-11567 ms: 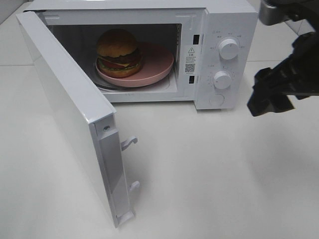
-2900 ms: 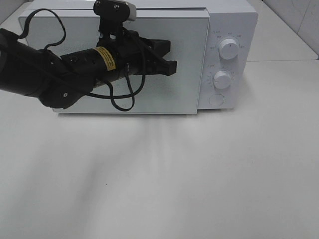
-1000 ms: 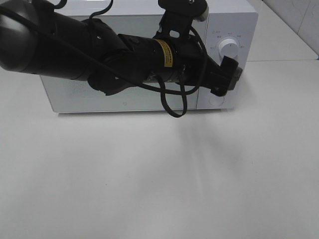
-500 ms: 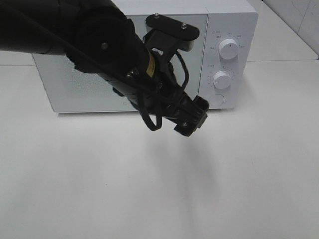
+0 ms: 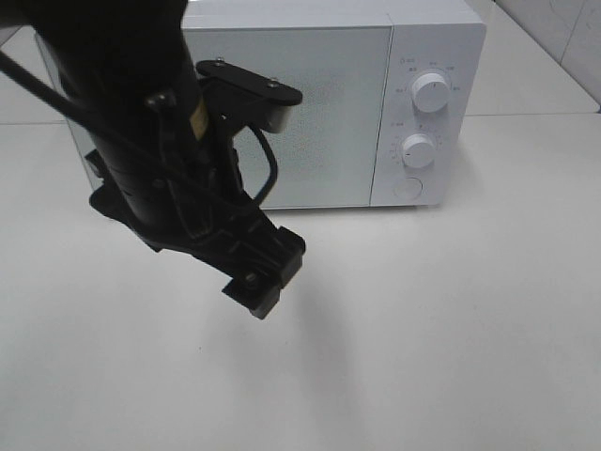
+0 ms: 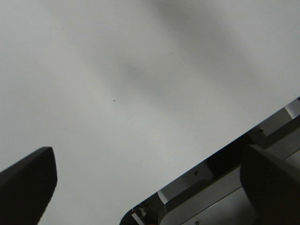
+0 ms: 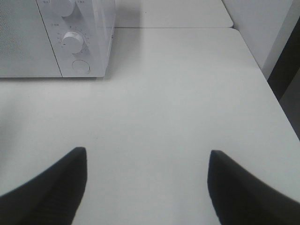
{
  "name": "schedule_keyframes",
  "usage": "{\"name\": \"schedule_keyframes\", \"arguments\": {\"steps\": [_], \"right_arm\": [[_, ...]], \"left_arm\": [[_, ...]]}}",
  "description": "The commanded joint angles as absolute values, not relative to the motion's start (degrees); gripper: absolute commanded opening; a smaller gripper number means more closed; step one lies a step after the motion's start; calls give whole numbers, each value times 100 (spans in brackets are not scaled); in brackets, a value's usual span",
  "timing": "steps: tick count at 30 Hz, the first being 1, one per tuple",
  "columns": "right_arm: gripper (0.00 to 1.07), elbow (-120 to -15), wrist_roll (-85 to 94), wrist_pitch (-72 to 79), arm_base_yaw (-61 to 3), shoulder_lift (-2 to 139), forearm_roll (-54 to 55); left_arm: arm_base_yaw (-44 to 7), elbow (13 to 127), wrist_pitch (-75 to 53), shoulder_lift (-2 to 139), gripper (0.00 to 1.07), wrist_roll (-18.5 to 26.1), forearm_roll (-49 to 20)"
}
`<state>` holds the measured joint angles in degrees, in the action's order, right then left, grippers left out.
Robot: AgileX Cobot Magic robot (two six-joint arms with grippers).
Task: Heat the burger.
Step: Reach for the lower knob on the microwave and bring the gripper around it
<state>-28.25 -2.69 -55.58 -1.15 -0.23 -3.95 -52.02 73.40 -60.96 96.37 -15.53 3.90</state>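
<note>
The burger is hidden: the white microwave (image 5: 310,103) stands at the back of the table with its door (image 5: 329,141) shut. My left gripper (image 5: 268,275) hangs open and empty over the white tabletop, in front of the microwave's left half and apart from it. The left wrist view shows its two dark fingers (image 6: 26,180) spread wide above bare table. My right gripper (image 7: 146,157) is out of the high view. In its wrist view it is open with nothing between the fingers, and it faces the microwave's control panel (image 7: 79,42) from a distance.
The control panel carries an upper knob (image 5: 430,91), a lower knob (image 5: 419,149) and a round button (image 5: 408,188). The bulky left arm (image 5: 141,122) hides the microwave's left side. A table edge with a metal frame (image 6: 211,199) shows in the left wrist view.
My left arm has swung away from the control panel, down and to the left over the table, and its jaws have spread a little wider. The microwave door stays shut.
</note>
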Motion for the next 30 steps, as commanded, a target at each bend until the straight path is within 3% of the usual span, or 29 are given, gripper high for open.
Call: {"name": "schedule_keyframes", "arguments": {"steps": [1, 2, 5, 8, 11, 12, 14, 16, 17, 19, 27, 30], "right_arm": [[64, -2807, -292, -5500, -74, -195, -378], [64, -2807, -292, -5500, -74, -195, -378], [64, -2807, -292, -5500, -74, -195, -378], [64, -2807, -292, -5500, -74, -195, -378], [64, -2807, -292, -5500, -74, -195, -378], [64, -2807, -292, -5500, -74, -195, -378], [64, -2807, -292, -5500, -74, -195, -378], [64, -2807, -292, -5500, -74, -195, -378], [64, -2807, -292, -5500, -74, -195, -378], [64, -2807, -292, -5500, -74, -195, -378], [64, -2807, -292, -5500, -74, -195, -378], [64, -2807, -292, -5500, -74, -195, -378]], "left_arm": [[-4773, 7110, -6526, 9276, 101, -1381, 246], [-4458, 6927, -6560, 9058, 101, -1289, 132], [-4280, 6847, -6555, 8927, 101, -1249, 69], [-3403, 6262, -6308, 8182, 101, -1094, -361], [-3249, 6148, -6308, 8050, 101, -1071, -401], [-2865, 5936, -6366, 7701, 101, -980, -464], [-2676, 5804, -6400, 7511, 101, -940, -470], [-1937, 5271, -6497, 6784, 101, -710, -453], [-1937, 5271, -6497, 6784, 101, -710, -453], [-1324, 4876, -6503, 6217, 101, -630, -458], [-395, 3994, -6652, 4807, 101, -544, -390], [-292, 3804, -6847, 4303, 101, -544, -390]]}}
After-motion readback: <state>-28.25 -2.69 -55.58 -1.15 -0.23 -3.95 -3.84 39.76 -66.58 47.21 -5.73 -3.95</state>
